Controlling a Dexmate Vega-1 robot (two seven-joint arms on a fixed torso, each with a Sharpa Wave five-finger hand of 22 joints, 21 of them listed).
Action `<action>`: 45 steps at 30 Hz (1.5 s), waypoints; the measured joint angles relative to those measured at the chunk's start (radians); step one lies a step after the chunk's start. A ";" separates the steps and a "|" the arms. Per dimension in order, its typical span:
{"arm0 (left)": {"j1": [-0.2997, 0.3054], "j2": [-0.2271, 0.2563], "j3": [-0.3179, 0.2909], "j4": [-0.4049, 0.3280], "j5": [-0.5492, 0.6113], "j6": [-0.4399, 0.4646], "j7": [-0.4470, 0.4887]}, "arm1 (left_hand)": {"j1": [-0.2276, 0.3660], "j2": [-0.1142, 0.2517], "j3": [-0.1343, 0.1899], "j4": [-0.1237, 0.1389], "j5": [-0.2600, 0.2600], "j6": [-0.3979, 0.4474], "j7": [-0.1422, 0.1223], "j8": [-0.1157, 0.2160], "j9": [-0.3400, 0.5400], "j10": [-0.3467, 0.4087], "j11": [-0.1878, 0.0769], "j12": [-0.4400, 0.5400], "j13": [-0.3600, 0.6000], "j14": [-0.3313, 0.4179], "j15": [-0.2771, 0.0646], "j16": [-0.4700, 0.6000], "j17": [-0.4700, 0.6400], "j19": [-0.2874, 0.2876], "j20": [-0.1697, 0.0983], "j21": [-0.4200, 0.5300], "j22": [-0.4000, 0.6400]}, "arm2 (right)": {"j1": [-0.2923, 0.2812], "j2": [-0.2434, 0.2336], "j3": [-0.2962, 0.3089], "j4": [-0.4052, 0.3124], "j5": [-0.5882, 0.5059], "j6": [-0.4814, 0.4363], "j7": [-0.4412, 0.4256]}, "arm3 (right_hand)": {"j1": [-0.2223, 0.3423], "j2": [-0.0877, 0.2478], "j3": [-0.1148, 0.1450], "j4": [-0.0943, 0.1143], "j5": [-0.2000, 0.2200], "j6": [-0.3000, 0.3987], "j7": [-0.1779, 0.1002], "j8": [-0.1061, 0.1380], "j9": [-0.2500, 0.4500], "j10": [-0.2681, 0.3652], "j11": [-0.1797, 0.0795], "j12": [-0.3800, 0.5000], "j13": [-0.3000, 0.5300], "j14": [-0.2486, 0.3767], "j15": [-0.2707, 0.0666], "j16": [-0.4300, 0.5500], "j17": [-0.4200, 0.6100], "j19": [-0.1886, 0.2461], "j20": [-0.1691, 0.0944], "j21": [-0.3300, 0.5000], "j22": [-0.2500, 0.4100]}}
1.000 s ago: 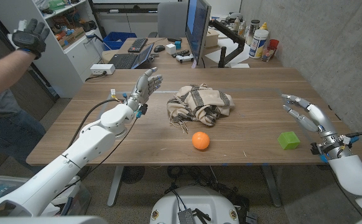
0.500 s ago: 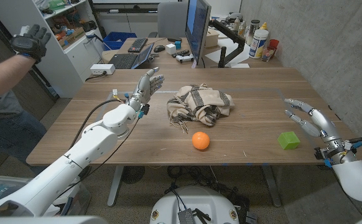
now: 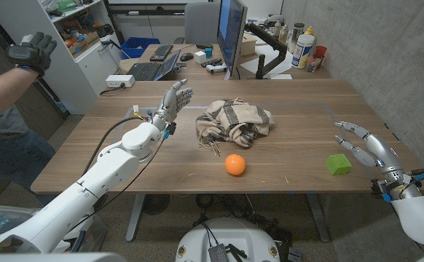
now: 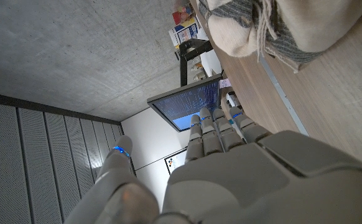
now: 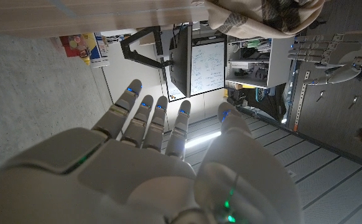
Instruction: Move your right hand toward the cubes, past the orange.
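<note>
Hovering right hand [image 3: 368, 145], fingers [image 3: 347, 127] spread, beside green cube [image 3: 337, 164].

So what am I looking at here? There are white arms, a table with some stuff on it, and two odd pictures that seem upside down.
It is a robot with two white arms, each ending in a hand with fingers. The wide picture comes from a camera on its head, looking down at a wooden table. The two odd ones come from cameras on its wrists, looking along the palm of each hand, so they appear turned over. The left hand is raised beside a crumpled striped cloth; the right hand hovers next to a green cube. An orange lies between the arms. Both hands are open and hold nothing. A person's gloved hand shows at the far left.
</note>
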State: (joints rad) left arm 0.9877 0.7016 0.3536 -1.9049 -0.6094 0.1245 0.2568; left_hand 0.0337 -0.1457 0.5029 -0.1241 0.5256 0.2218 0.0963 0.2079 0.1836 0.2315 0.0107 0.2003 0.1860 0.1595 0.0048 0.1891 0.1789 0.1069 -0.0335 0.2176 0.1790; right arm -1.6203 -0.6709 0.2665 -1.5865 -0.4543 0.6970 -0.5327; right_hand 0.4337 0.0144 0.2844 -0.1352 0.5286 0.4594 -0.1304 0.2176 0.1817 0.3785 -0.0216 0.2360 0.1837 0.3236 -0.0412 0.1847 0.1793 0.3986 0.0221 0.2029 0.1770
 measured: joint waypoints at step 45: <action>0.018 -0.014 0.009 -0.046 0.023 0.010 0.039 | 0.004 0.004 -0.015 -0.001 0.006 0.007 -0.007 0.000 0.000 0.005 -0.006 0.000 0.000 0.011 0.001 0.000 0.000 0.000 0.000 -0.007 0.000 | -0.048 -0.162 -0.158 -0.024 -0.204 -0.227 -0.307 | 0.000 0.000 0.000 0.000 0.000 0.034 -0.001 0.000 0.000 0.006 -0.005 -0.006 0.000 0.000 0.000 0.000 0.000 -0.018 0.017 -0.008 0.000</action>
State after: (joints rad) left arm 1.0055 0.6878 0.3625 -1.9510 -0.5868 0.1346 0.2963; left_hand 0.0376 -0.1417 0.4877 -0.1255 0.5313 0.2289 0.0890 0.2079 0.1836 0.2369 0.0052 0.2003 0.1862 0.1708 0.0055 0.1891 0.1789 0.1068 -0.0336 0.2107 0.1789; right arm -1.6685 -0.8326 0.1087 -1.6108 -0.6587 0.4704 -0.8401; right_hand 0.4337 0.0145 0.2845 -0.1351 0.5287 0.4937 -0.1316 0.2176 0.1817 0.3843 -0.0268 0.2302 0.1837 0.3235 -0.0412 0.1848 0.1791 0.3811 0.0396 0.1953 0.1770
